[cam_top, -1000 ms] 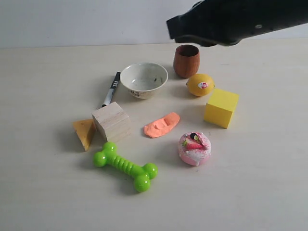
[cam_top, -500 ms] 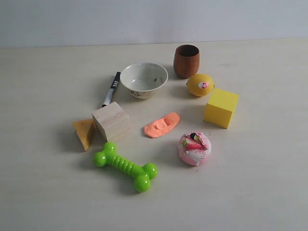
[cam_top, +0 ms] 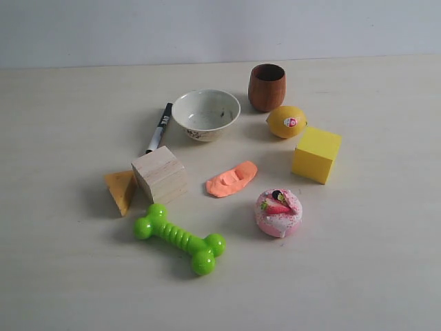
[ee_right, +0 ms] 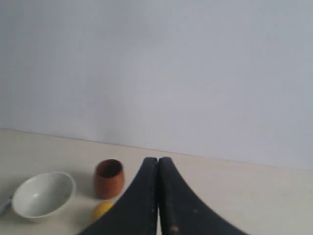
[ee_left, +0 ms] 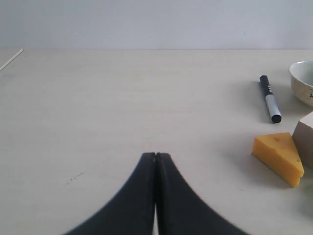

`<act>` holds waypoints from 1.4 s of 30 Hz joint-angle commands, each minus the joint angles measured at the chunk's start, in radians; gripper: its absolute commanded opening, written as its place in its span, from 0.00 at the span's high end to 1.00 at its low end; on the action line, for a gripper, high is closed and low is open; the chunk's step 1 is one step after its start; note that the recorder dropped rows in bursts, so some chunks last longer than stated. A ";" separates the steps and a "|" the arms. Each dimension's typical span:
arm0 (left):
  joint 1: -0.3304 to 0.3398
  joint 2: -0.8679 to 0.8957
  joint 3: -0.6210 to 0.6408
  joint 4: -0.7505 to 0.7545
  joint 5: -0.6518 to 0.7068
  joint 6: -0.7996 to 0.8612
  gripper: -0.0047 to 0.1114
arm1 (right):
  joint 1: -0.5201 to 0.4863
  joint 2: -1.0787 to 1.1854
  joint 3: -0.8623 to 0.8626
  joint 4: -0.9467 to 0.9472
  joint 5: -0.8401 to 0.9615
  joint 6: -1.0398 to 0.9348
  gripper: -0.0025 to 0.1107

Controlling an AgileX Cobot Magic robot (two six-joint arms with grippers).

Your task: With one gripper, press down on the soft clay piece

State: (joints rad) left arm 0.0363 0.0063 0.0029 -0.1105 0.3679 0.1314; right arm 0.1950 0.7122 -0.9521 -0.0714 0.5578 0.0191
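Pale table [cam_top: 62, 289], clay piece [cam_top: 231, 179], bowl [cam_top: 204, 130], cup [cam_top: 267, 88], lemon [cam_top: 286, 122], toy bone [cam_top: 179, 238]

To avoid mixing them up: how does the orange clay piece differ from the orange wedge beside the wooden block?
The clay piece is salmon-orange; the wedge is a yellower tan-orange. The clay piece lies flat, rounded and dented; the wedge is thick and sharp-edged. The wedge sits beside the wooden block; the clay piece lies apart. Both are small and orange.
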 commanded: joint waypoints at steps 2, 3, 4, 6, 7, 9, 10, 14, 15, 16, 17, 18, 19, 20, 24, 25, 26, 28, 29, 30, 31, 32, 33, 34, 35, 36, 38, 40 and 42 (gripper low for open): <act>0.001 -0.006 -0.003 0.003 -0.009 0.001 0.96 | -0.227 -0.123 0.129 -0.011 -0.022 0.001 0.98; 0.001 -0.006 -0.003 0.003 -0.009 0.001 0.96 | -0.254 -0.145 0.158 -0.011 -0.042 0.001 0.98; 0.001 -0.006 -0.003 0.003 -0.009 0.001 0.96 | -0.281 -0.175 0.197 -0.011 -0.066 0.001 0.98; 0.001 -0.006 -0.003 0.003 -0.009 0.001 0.96 | -0.316 -0.233 0.281 -0.015 -0.114 0.001 0.98; 0.001 -0.006 -0.003 0.003 -0.009 0.001 0.96 | -0.329 -0.267 0.324 -0.017 -0.144 0.001 0.98; 0.001 -0.006 -0.003 0.003 -0.009 0.001 0.96 | -0.339 -0.331 0.400 -0.017 -0.190 0.001 0.98; 0.001 -0.006 -0.003 0.003 -0.009 0.001 0.96 | -0.340 -0.362 0.439 -0.017 -0.209 0.001 0.98; 0.001 -0.006 -0.003 0.003 -0.009 0.001 0.96 | -0.340 -0.427 0.540 0.006 -0.216 0.008 0.98; 0.001 -0.006 -0.003 0.003 -0.009 0.001 0.96 | -0.340 -0.432 0.557 0.018 -0.216 0.008 0.98; 0.001 -0.006 -0.003 0.003 -0.009 0.001 0.96 | -0.340 -0.432 0.572 0.021 -0.216 0.008 0.98; 0.001 -0.006 -0.003 0.003 -0.009 0.001 0.96 | -0.340 -0.432 0.585 0.027 -0.216 0.008 0.98; 0.001 -0.006 -0.003 0.003 -0.009 0.001 0.96 | -0.340 -0.432 0.599 0.037 -0.216 0.008 0.98; 0.001 -0.006 -0.003 0.003 -0.009 0.001 0.96 | -0.340 -0.432 0.609 0.039 -0.216 0.008 0.98; 0.001 -0.006 -0.003 0.003 -0.009 0.001 0.96 | -0.340 -0.432 0.621 0.039 -0.216 0.008 0.98; 0.001 -0.006 -0.003 0.003 -0.009 0.001 0.96 | -0.340 -0.449 0.678 0.046 -0.246 0.008 0.98; 0.001 -0.006 -0.003 0.003 -0.009 0.001 0.96 | -0.340 -0.460 0.693 0.046 -0.263 0.008 0.98; 0.001 -0.006 -0.003 0.003 -0.009 0.001 0.96 | -0.340 -0.478 0.715 0.046 -0.280 0.008 0.98; 0.001 -0.006 -0.003 0.003 -0.009 0.001 0.96 | -0.340 -0.518 0.765 0.066 -0.320 0.008 0.98; 0.001 -0.006 -0.003 0.003 -0.009 0.001 0.96 | -0.340 -0.540 0.793 0.071 -0.339 0.008 0.98; 0.001 -0.006 -0.003 0.003 -0.009 0.001 0.96 | -0.340 -0.562 0.819 0.071 -0.349 0.008 0.98; 0.001 -0.006 -0.003 0.003 -0.009 0.001 0.96 | -0.340 -0.578 0.839 0.071 -0.351 0.008 0.98; 0.001 -0.006 -0.003 0.003 -0.009 0.001 0.96 | -0.340 -0.598 0.861 0.071 -0.351 0.008 0.98; 0.001 -0.006 -0.003 0.003 -0.009 0.001 0.96 | -0.340 -0.616 0.881 0.071 -0.351 0.008 0.98; 0.001 -0.006 -0.003 0.003 -0.009 0.001 0.96 | -0.340 -0.628 0.895 0.071 -0.351 0.006 0.98; 0.001 -0.006 -0.003 0.003 -0.009 0.001 0.96 | -0.340 -0.642 0.910 0.071 -0.349 0.004 0.98; 0.001 -0.006 -0.003 0.003 -0.009 0.001 0.96 | -0.340 -0.653 0.923 0.071 -0.349 0.000 0.98; 0.001 -0.006 -0.003 0.003 -0.009 0.001 0.96 | -0.340 -0.666 0.948 0.071 -0.346 -0.001 0.98; 0.001 -0.006 -0.003 0.003 -0.009 0.001 0.96 | -0.340 -0.668 0.952 0.071 -0.344 -0.001 0.98; 0.001 -0.006 -0.003 0.003 -0.009 0.001 0.96 | -0.340 -0.671 0.952 0.071 -0.344 -0.001 0.98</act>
State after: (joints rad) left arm 0.0363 0.0063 0.0029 -0.1105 0.3679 0.1314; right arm -0.1386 0.0519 -0.0043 0.0000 0.2266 0.0226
